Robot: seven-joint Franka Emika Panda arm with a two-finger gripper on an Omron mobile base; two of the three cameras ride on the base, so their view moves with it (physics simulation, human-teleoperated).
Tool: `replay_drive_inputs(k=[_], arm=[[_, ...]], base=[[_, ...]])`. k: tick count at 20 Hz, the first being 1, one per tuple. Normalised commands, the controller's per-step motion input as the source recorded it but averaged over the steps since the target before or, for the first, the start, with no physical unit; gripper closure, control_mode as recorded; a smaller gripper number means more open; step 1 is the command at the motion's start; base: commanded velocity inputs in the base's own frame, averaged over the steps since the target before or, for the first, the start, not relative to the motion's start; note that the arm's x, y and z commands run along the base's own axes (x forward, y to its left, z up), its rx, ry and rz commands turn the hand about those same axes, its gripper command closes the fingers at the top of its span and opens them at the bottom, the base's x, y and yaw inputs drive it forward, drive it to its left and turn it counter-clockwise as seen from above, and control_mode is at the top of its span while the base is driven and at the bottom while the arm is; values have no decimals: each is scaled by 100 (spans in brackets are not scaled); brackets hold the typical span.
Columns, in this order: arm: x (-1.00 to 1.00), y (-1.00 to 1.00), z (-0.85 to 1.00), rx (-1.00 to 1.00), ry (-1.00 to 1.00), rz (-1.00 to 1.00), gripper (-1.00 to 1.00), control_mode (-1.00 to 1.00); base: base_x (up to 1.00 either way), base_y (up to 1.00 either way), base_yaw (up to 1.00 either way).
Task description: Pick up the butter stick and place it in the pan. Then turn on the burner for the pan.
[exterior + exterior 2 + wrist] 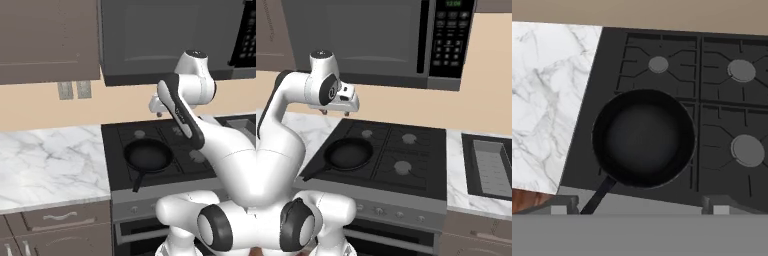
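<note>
We see the pan (pixel 643 137), round, matte black, with a shallow rim, sitting on the front left burner of the black cooktop (pixel 717 115). Its long straight handle (pixel 598 196) runs toward the stove's front edge. The inside of the pan is bare and dull. Black grates cross the cooktop in thin lines, and three round grey burner caps show around the pan; the nearest one (pixel 658 64) lies just behind it.

To the left of the stove we see a white marble counter (pixel 50 160) with grey veins, smooth and flat, over brown drawers with metal pulls. A dark microwave (pixel 381 40) with a keypad hangs above the stove, and a grey sink (pixel 491 167) sits in the counter at the right.

The white arm bends up from the base and folds back at the elbow, holding the gripper (pixel 336 112) high above the front left of the cooktop, pointing down. We see that its fingers are open. We cannot make out the butter stick here.
</note>
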Motion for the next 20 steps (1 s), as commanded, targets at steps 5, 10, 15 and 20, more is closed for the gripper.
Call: replay_drive_inputs(k=[5,10,15,20], arm=[[0,0,0,0,0,0,-100,100],[0,0,0,0,0,0,-100,100],[0,0,0,0,0,0,-100,100],[0,0,0,0,0,0,-100,100]], base=[[-25,-1,21],[-65,-5,37],[-66,4,64],[-7,29,70]])
